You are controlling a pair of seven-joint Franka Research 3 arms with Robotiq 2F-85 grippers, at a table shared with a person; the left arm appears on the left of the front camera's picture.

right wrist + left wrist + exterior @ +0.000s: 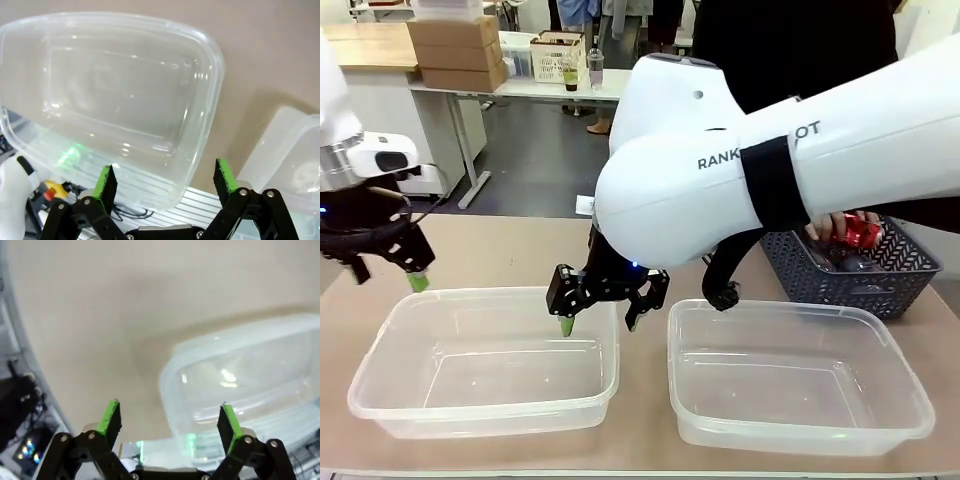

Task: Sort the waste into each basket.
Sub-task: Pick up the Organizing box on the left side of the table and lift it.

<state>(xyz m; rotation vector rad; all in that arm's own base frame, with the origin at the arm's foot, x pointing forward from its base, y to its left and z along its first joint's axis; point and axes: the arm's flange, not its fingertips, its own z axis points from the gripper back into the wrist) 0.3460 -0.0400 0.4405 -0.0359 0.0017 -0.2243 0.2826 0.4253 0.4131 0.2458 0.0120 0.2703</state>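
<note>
Two see-through tubs stand side by side near the front edge: the left basket (480,293) and the right basket (800,305). My right gripper (600,322) hangs open above the left basket's far right corner, with nothing between its fingers; from the right wrist I see it (165,180) over that basket's rim (210,50). My left gripper (388,272) is open at the far left, just behind the left basket; its wrist view puts it (170,420) above a basket corner (240,385). At the back right, a person's hand (825,228) holds a red can (863,232).
A dark grey lattice basket (910,280) stands at the back right, under the person's hand, with more waste dimly seen inside. My right arm's big white link (770,170) crosses the middle of the front view. A corner of the right basket (295,155) shows in the right wrist view.
</note>
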